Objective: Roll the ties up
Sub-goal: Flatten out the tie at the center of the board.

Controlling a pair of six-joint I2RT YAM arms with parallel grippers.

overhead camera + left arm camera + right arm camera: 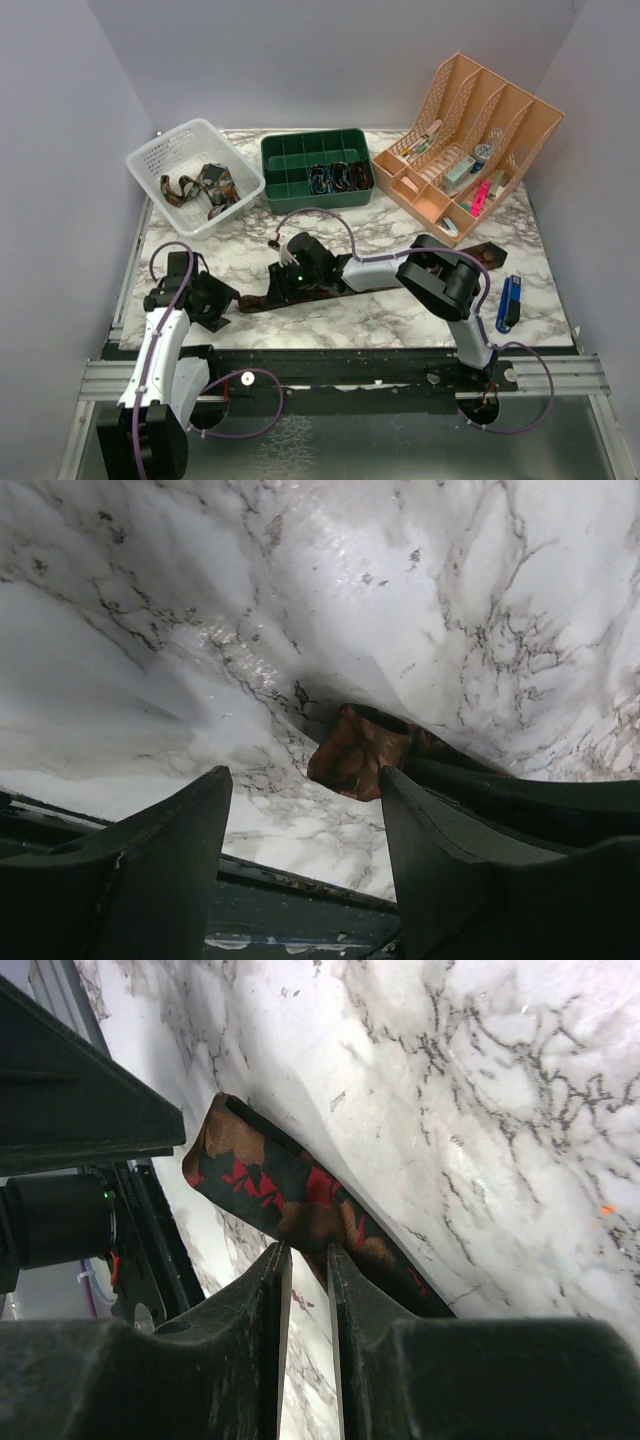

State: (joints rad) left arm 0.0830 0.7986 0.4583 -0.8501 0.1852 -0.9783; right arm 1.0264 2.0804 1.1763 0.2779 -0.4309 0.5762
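A dark brown tie with a reddish-orange pattern (252, 300) lies across the marble table, its far end showing at the right (490, 252). My right gripper (287, 275) reaches left over it. In the right wrist view the tie (270, 1185) lies at the fingertips, and the gripper (305, 1248) is nearly closed, pinching the tie's edge. My left gripper (222, 300) sits just left of the tie's near end. In the left wrist view it (305, 775) is open and empty, with the tie's end (350, 755) just beyond the fingers.
A white basket (150, 160) at the back left holds loose ties (200, 185). A green divided tray (275, 150) holds rolled ties (340, 177). A peach desk organiser (500, 110) stands at the back right. A blue object (510, 300) lies near the right edge.
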